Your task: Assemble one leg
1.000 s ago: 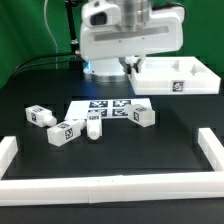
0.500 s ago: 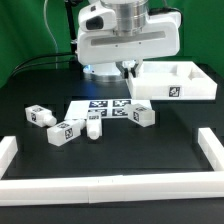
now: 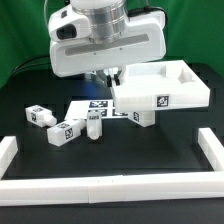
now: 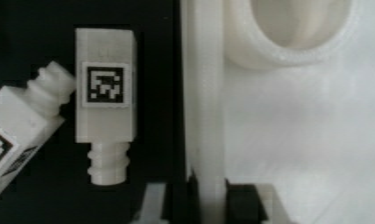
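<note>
Leg (image 4: 104, 85) nearest the pincer (image 4: 198, 200) is seen lying flat on the black counter (image 3: 150, 150), ungripped. The pincer is closed on the thin side wall of the large white panel (image 3: 165, 80), with one finger set against each face of that wall. A round socket (image 4: 308, 35) is sunk into the panel's inner face. This leg is laid parallel to the gripped wall, just beside it, separated by a dark strip of counter. A black-and-white tag is carried on its upper face, and a ribbed peg (image 4: 104, 165) is shown at the end turned toward the fingers. A second leg (image 4: 15, 120) is tilted against its other side; whether the two touch cannot be told.

In the exterior view the panel is held under the arm, its tagged wall turned to the camera. Part of the marker board (image 3: 95, 107) and of a fourth leg (image 3: 146, 118) is covered by it. A third leg (image 3: 40, 115) is set apart toward the exterior view's left. The counter is bordered by a white front rail (image 3: 110, 187) and short side rails.
</note>
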`<state>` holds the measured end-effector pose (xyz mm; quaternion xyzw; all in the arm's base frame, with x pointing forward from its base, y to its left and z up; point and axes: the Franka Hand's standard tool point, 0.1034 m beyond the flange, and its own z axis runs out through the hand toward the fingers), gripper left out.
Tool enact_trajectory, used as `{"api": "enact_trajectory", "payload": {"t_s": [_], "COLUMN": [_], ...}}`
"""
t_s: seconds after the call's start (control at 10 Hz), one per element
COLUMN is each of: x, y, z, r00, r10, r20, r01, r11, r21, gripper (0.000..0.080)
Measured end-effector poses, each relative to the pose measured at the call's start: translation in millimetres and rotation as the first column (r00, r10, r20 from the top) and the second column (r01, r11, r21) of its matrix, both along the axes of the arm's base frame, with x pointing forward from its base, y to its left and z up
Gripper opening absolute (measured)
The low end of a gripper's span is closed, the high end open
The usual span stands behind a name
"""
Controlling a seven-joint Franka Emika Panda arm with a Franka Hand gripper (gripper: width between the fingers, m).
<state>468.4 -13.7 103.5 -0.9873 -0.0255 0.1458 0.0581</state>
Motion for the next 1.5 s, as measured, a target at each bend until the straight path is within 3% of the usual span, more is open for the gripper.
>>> {"api": "enact_trajectory", "payload": {"t_s": [0.4,0.5,0.7,0.8,1.3,1.5], "x": [2.9,21.2,74.6,89.1,83.8,87.9], "y": [-0.7,-1.9,-4.0,-9.0,-9.4,-17.8], "z": [-7.6,-21.0,-34.7,-41.0,-47.1,-62.3], "r00": [1.000,1.000,0.999,0.998,0.999,0.998], "r10": [0.003,0.006,0.040,0.051,0.021,-0.068], "r20": [-0.009,-0.011,0.027,0.040,0.028,-0.001], "r01": [-0.003,-0.006,-0.040,-0.050,-0.020,0.068], "r11": [1.000,1.000,0.999,0.999,1.000,0.996], "r21": [-0.003,-0.010,-0.015,-0.014,-0.021,-0.050], "gripper": [0.0054,0.0054,0.0054,0.0054,0.0054,0.0054]}}
